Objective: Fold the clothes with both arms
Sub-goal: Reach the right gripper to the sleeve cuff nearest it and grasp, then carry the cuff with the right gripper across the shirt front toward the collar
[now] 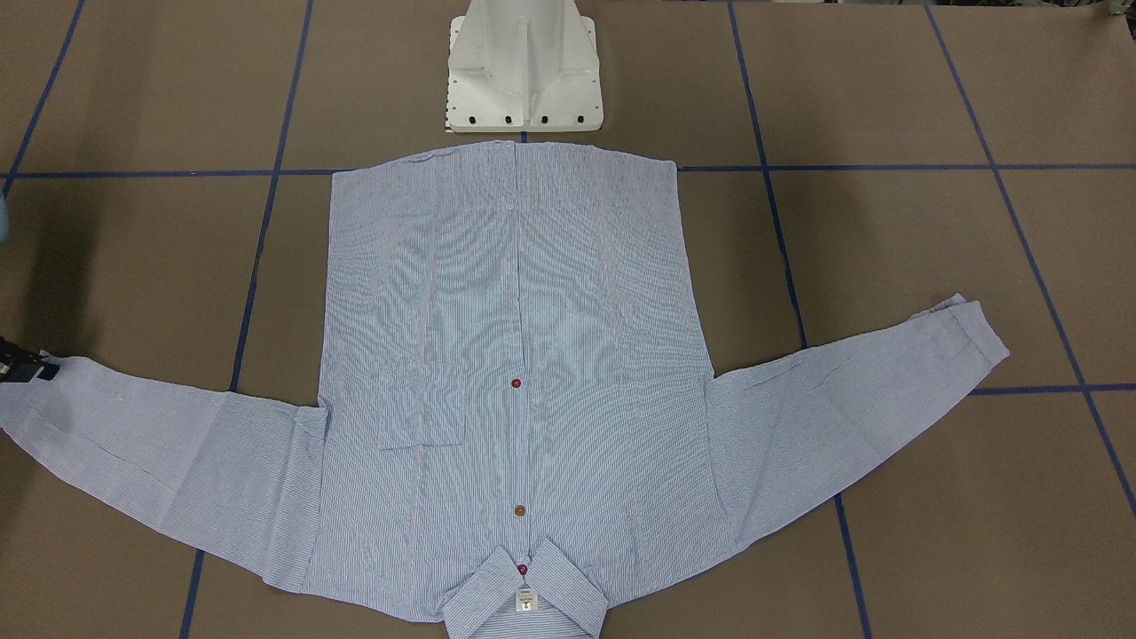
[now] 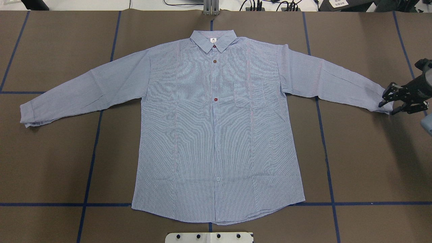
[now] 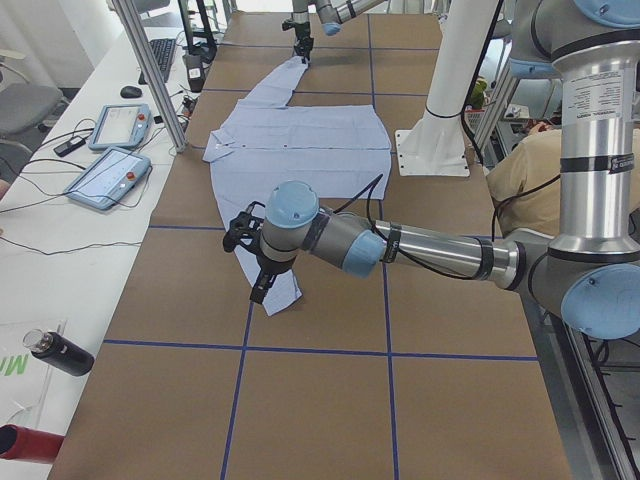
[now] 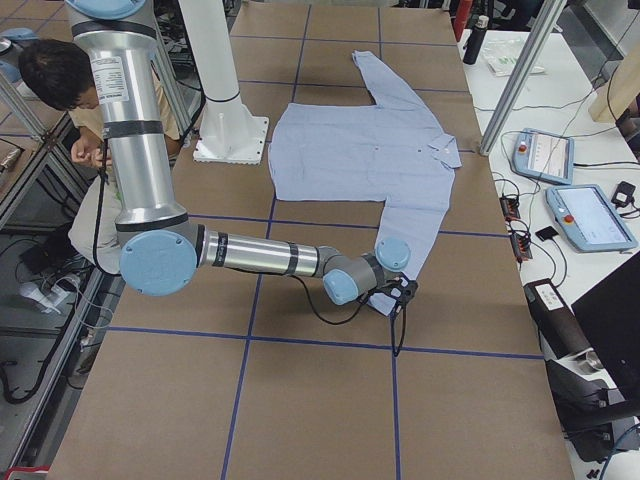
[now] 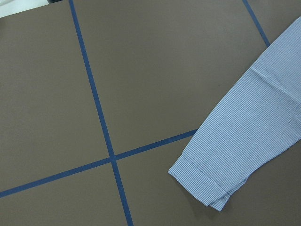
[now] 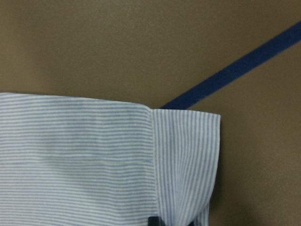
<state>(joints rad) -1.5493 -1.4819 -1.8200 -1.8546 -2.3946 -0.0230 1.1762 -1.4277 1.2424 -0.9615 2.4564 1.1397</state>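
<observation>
Shirt (image 2: 216,135) lay flat and front up on the table (image 2: 364,162), sleeves spread wide. Right gripper (image 2: 386,107) sat at one cuff (image 2: 379,98); I could not tell whether its jaws had closed on it. Left gripper (image 3: 252,262) hung by the other cuff (image 5: 202,181), its jaws open. Only the right gripper's cuff probably needed a square grip before that sleeve was carried inward alone. Neck tag (image 1: 525,600) was too small to read.
</observation>
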